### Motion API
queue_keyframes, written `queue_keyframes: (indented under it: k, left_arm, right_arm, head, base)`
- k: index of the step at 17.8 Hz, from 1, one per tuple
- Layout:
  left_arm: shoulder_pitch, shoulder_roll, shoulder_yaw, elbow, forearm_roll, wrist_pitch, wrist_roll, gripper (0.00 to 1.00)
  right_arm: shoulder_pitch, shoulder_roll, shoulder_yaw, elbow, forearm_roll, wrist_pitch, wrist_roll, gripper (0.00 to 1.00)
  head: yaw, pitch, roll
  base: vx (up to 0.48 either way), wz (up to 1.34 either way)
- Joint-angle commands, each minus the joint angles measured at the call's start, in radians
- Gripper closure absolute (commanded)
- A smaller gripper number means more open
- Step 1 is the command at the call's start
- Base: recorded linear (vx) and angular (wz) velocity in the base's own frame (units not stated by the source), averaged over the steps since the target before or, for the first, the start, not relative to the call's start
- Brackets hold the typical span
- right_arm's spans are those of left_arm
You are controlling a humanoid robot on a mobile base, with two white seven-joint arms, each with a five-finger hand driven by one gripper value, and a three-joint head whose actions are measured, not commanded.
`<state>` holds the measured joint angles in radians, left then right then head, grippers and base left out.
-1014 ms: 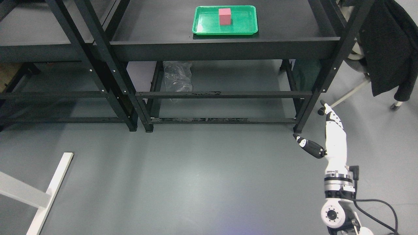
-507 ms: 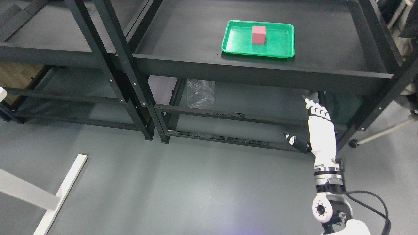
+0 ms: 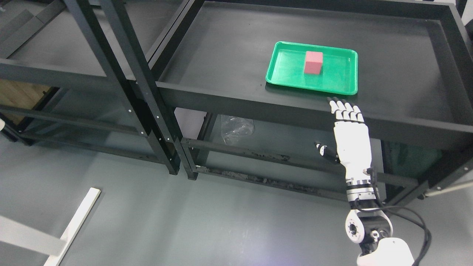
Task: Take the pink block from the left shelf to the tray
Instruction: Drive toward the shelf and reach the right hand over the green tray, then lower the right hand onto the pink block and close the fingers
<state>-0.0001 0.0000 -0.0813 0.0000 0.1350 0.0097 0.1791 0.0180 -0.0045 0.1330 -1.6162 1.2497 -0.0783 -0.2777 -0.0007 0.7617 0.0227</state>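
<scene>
So my right hand [image 3: 349, 127] is up in front of the black shelf [image 3: 229, 62], flat and relaxed with the fingers [image 3: 343, 109] stretched out straight and the thumb poking off to the side, holding nothing. The fingertips sit right at the shelf's front lip, just below the green tray [image 3: 288, 74].

The pink block [image 3: 313, 62] is standing upright inside that tray, a bit toward the tray's back edge and roughly in its middle, well clear of my hand. The tray itself rests on the shelf's top deck, closer to the front lip than to the back wall, and the rest of that deck around the tray is plain matte black with a raised rim all round.

To the left of the tray's shelf there's a second black shelf [image 3: 55, 62] butted up beside it, same kind of frame. Under the tray's shelf, a crumpled clear plastic bag [image 3: 236, 128] lies on the lower level. The floor [image 3: 207, 218] is smooth grey, and off at the lower left from the tray's shelf a white leg [image 3: 74, 221] of some stand lies across it.
</scene>
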Motion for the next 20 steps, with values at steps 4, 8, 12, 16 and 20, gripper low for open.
queue_keyframes:
  k: [4, 8, 12, 16, 20]
  left_arm:
    - [-0.029, 0.017, 0.0, -0.017, 0.0, 0.0, 0.0, 0.0]
    - [-0.029, 0.017, 0.0, -0.017, 0.0, 0.0, 0.0, 0.0]
    - [-0.029, 0.017, 0.0, -0.017, 0.0, 0.0, 0.0, 0.0]
    - [-0.031, 0.017, 0.0, -0.017, 0.0, 0.0, 0.0, 0.0]
    - [-0.029, 0.017, 0.0, -0.017, 0.0, 0.0, 0.0, 0.0]
  right_arm:
    - [0.007, -0.013, 0.039, 0.022, 0.341, 0.012, 0.02, 0.01]
    - [-0.001, -0.013, 0.039, 0.022, 0.28, 0.011, -0.003, 0.01]
    - [-0.01, -0.013, 0.039, 0.038, 0.275, 0.008, 0.014, 0.01]
    - [-0.049, -0.013, 0.037, 0.116, 0.274, 0.009, 0.147, 0.01]
    - [-0.064, -0.013, 0.036, 0.133, 0.272, 0.009, 0.195, 0.01]
  head:
    - [0.0, 0.0, 0.0]
    - [0.0, 0.0, 0.0]
    - [0.0, 0.0, 0.0]
    - [0.0, 0.0, 0.0]
    - [0.0, 0.0, 0.0]
  base:
    - [0.288, 0.0]
    - [0.28, 0.01]
    - [0.291, 0.0]
    - [0.28, -0.09]
    - [0.24, -0.22]
